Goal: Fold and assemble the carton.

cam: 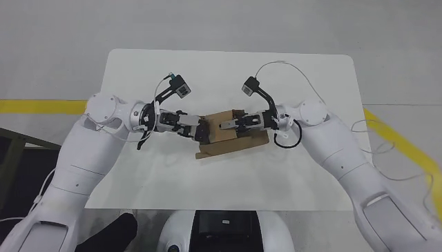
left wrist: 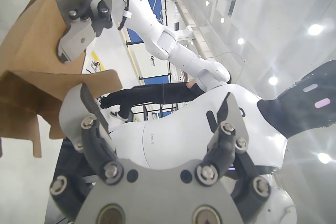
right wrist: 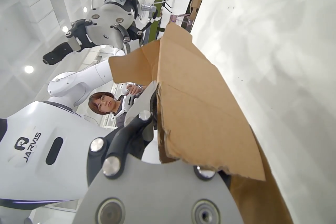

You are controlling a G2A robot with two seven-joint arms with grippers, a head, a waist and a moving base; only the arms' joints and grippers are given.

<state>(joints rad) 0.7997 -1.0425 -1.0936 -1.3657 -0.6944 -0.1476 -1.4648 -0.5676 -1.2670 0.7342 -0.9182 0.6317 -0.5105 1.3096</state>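
1. Top view, table point(cam: 138, 79): white and rectangular. The carton is held in the air above its middle.
2. Carton point(cam: 228, 146): brown corrugated card, partly folded, with its flaps hanging loose. It lies between the two claws. In the left wrist view its walls point(left wrist: 29, 51) meet at a corner and the white table shows behind them.
3. Right claw point(cam: 229, 123): closed on the carton.
   - Right wrist view: a card panel point(right wrist: 194, 109) passes between the fingers. One finger point(right wrist: 145, 104) shows on the panel's near face and the other is hidden behind the card.
   - Left wrist view: the same claw point(left wrist: 65, 55) pinches the edge of the upper wall.
4. Left claw point(cam: 195, 129): open and holding nothing.
   - Left wrist view: the jaws are spread wide. One finger point(left wrist: 90, 107) lies against a loose flap point(left wrist: 102, 80) of the carton and the other stands apart from the card.
5. Placement: the left claw sits at the carton's left end. The right claw sits on its upper part, entering from the right. The two claws are near each other, with the card between them.
6. Yellow floor stripe point(cam: 34, 105): on the floor beside the table.
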